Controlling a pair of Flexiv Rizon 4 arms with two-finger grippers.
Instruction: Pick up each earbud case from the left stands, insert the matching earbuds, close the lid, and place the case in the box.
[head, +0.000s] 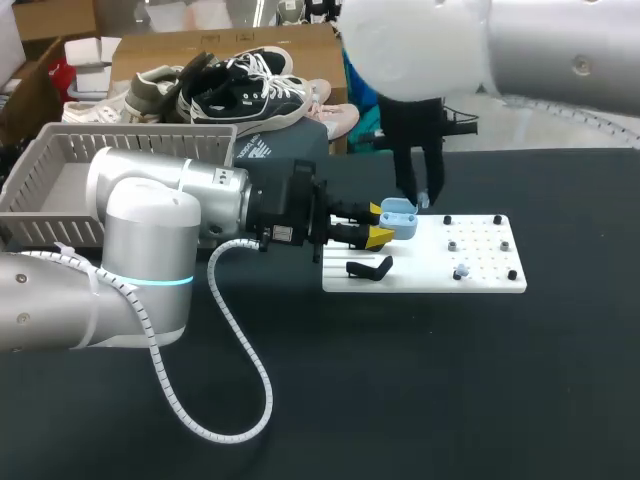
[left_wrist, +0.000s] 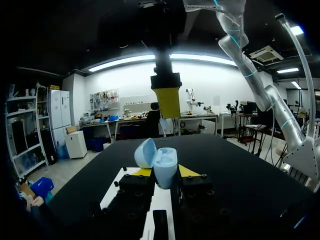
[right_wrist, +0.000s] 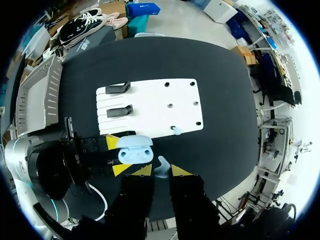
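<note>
A light blue earbud case (head: 399, 217) with its lid open is held over the near-left edge of the white stand board (head: 480, 280). My left gripper (head: 380, 224) is shut on it from both sides. In the left wrist view the case (left_wrist: 161, 167) stands upright between the yellow tips, lid tipped aside. My right gripper (right_wrist: 161, 171) hangs just above the case, shut on a pale blue earbud (right_wrist: 162, 166). Another earbud (right_wrist: 175, 130) sits on a peg of the board. Two black stands (right_wrist: 120, 110) on the board are bare.
A grey slatted basket (head: 60, 160) stands at the table's far left, behind my left arm. A white coiled cable (head: 240, 350) loops over the black tabletop in front of that arm. Small black pegs (head: 447, 219) dot the right part of the board.
</note>
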